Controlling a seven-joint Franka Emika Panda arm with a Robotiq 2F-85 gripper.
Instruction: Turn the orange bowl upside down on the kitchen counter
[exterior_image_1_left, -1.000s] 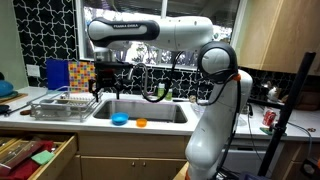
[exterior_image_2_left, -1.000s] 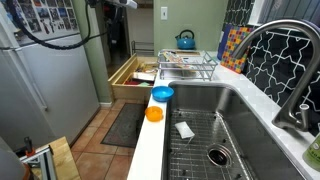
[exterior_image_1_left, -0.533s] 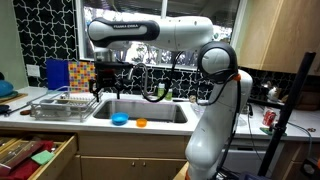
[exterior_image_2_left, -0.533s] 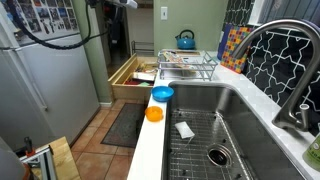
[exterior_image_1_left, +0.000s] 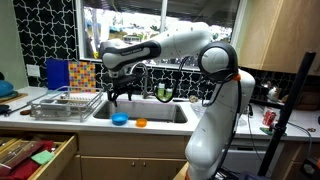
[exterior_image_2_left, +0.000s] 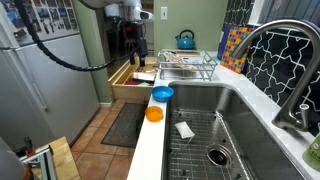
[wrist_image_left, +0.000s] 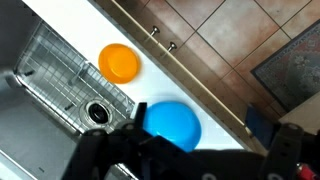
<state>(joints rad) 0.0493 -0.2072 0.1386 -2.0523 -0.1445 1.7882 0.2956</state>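
Wrist view: the hand (wrist_image_left: 190, 160) is a dark blur at the near edge, but I can tell that it is spread wide (nothing shows in its grip). Just beneath it lies the blue bowl (wrist_image_left: 172, 124). Farther out on the table (wrist_image_left: 165, 72) sits the orange bowl (wrist_image_left: 120, 63), seemingly open side up. I judge this the approach step. The next move calls for shifting over the orange rim, descending and pinching it.

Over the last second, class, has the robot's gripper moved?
Yes. In an exterior view the gripper has dropped and shifted away from the dish rack, and now hangs above the blue bowl.
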